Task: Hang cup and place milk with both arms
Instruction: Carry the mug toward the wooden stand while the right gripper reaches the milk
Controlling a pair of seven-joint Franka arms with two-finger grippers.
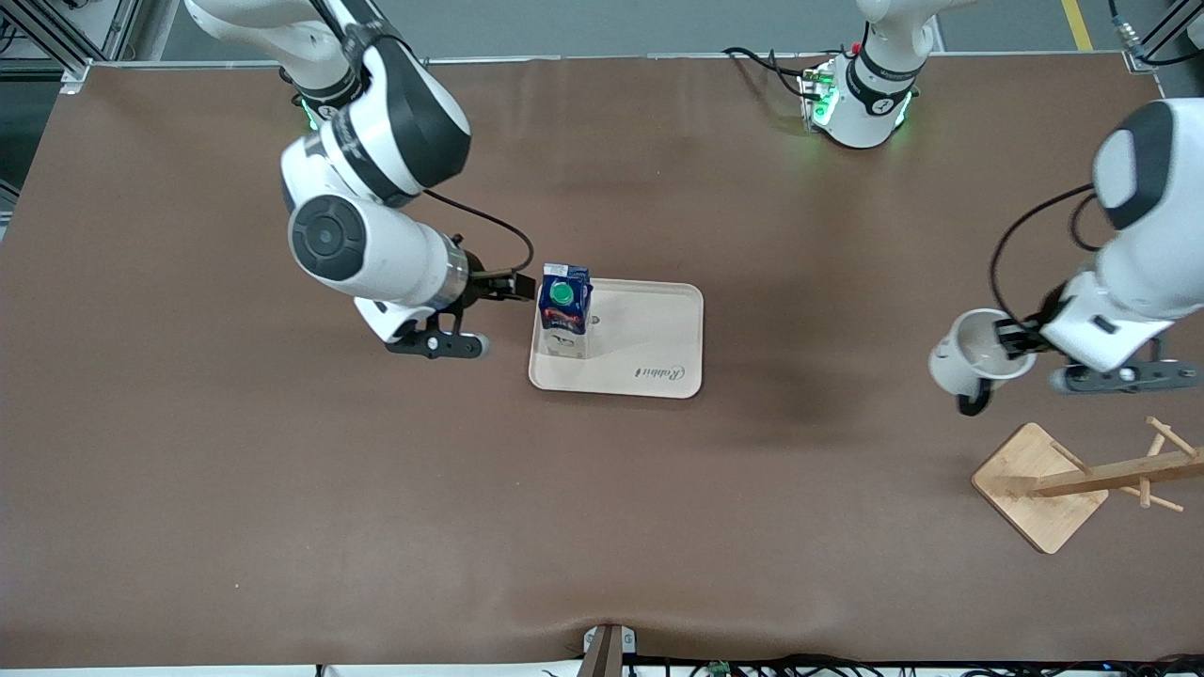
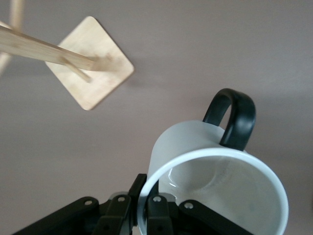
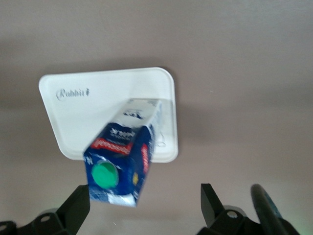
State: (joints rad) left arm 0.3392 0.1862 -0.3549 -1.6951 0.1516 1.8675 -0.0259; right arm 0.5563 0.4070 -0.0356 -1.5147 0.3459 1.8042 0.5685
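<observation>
The milk (image 1: 564, 306) stands upright on the cream tray (image 1: 649, 371), at the tray's edge toward the right arm's end. My right gripper (image 1: 515, 286) is open and empty beside the carton. In the right wrist view the milk (image 3: 122, 161) sits just ahead of my open right gripper (image 3: 144, 203), close to one finger (image 3: 76, 208) and apart from the other. My left gripper (image 1: 1011, 337) is shut on the rim wall of the cup (image 1: 974, 355), held tilted in the air over the table beside the wooden rack (image 1: 1082, 480). The left wrist view shows the cup (image 2: 215, 156), its black handle (image 2: 234, 117) and my left gripper (image 2: 142, 205).
The wooden rack has a square base (image 2: 90, 61) and a post with pegs (image 2: 44, 49); it stands at the left arm's end, nearer the front camera than the cup. The tray also shows in the right wrist view (image 3: 78, 105). Brown table (image 1: 376, 517) all round.
</observation>
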